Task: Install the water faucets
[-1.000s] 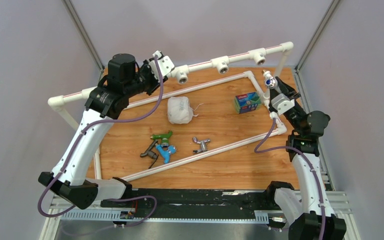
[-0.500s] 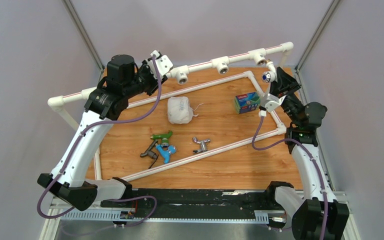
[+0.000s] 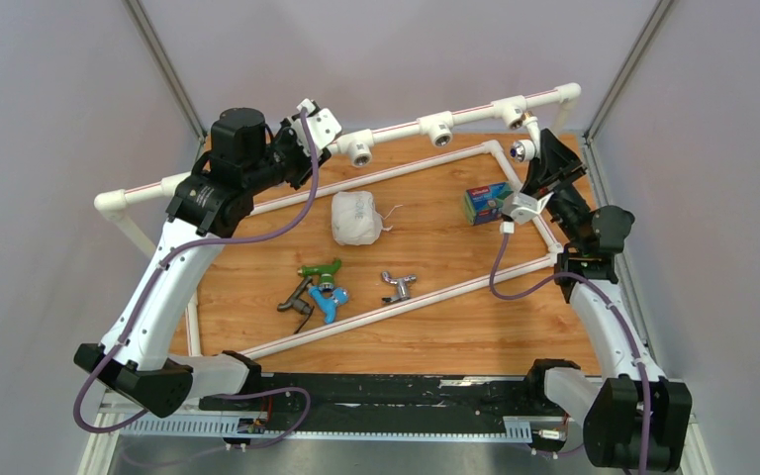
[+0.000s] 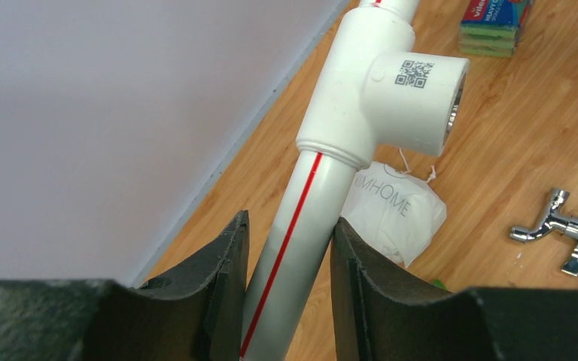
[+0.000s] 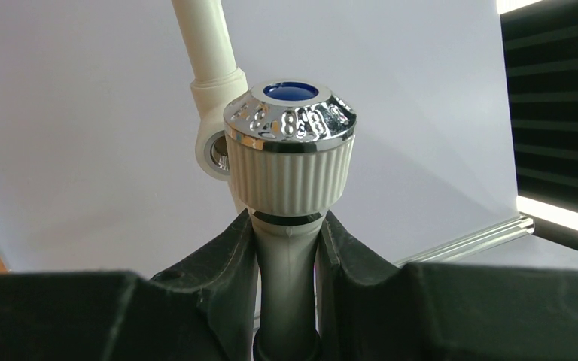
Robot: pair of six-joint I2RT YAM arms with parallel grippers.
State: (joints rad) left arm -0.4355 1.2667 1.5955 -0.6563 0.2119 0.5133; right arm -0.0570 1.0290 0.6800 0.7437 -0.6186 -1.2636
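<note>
Nearest me, the dark grey tap (image 3: 295, 300), blue plastic tap (image 3: 329, 301), green tap (image 3: 319, 268) and chrome tap (image 3: 397, 285) lie loose on the wooden board (image 3: 455, 327). Beyond sits a white drawstring bag (image 3: 356, 218), its contents hidden. Farther off, my left claw (image 4: 286, 226) clasps the white red-striped pipe (image 4: 305, 203), and my right claw (image 5: 286, 222) grips the white ribbed-handled tap (image 5: 290, 162) by its neck, near a pipe socket (image 5: 214, 154)
</note>
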